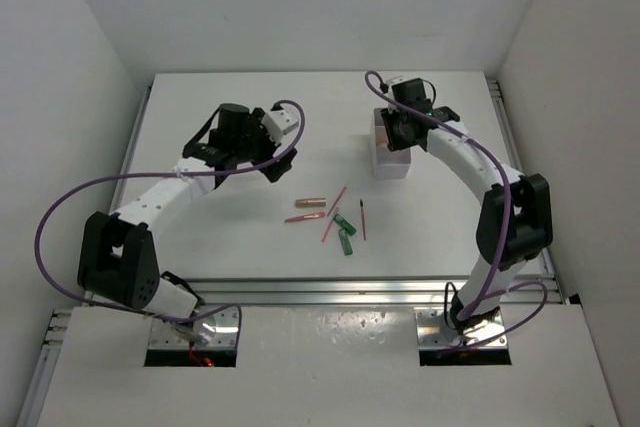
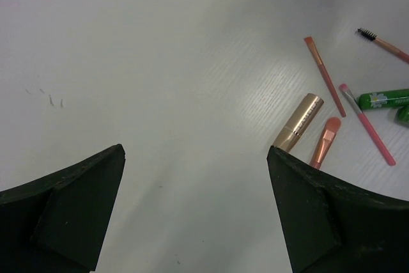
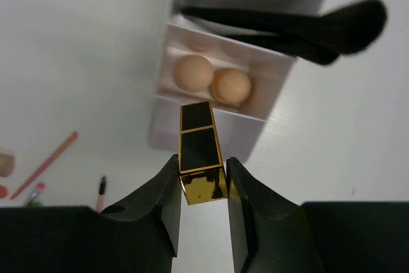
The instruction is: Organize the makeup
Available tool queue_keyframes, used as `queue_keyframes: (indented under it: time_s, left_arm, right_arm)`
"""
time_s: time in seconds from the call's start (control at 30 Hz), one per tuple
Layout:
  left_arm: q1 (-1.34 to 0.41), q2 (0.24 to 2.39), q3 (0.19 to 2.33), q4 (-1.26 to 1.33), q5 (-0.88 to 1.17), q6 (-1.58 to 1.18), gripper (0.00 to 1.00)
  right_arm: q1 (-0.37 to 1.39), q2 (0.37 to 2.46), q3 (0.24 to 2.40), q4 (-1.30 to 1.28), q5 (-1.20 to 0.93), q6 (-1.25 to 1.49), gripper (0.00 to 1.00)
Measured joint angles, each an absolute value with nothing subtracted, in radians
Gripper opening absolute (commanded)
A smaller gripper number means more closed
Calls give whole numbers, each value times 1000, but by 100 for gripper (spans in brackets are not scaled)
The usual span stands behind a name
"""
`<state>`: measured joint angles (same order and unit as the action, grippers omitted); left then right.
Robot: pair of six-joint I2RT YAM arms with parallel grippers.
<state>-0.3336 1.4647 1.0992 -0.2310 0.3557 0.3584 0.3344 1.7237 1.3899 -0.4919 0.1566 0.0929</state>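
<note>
My right gripper (image 3: 201, 163) is shut on the black-and-gold lipstick (image 3: 200, 151) and holds it just above the white box (image 3: 211, 133). Two beige sponges (image 3: 193, 72) lie side by side in the box's front compartment, and two black brushes lie across its back compartment. In the top view this gripper (image 1: 392, 132) hovers over the box (image 1: 392, 162). My left gripper (image 2: 195, 151) is open and empty above bare table, left of the copper tube (image 2: 299, 121), a coral brush (image 2: 326, 142), thin pink pencils (image 2: 324, 76) and the green bottle (image 2: 383, 99).
The loose items lie in a cluster at the table's middle (image 1: 330, 219), with a thin spoolie (image 1: 362, 219) at its right. White walls enclose the table on three sides. The left gripper (image 1: 275, 169) is left of and behind the cluster.
</note>
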Motion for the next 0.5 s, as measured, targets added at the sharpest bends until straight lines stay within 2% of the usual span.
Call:
queue_keyframes:
  time_s: [0.17,0.5]
  left_arm:
    - [-342,1443,1077,-223,339,355,100]
    - [-348,1439,1061,-216,328,354,100]
  right_arm:
    - [310,1801,1471,-599,256,121,0]
    - [308,1865,1554,-608,315,141,0]
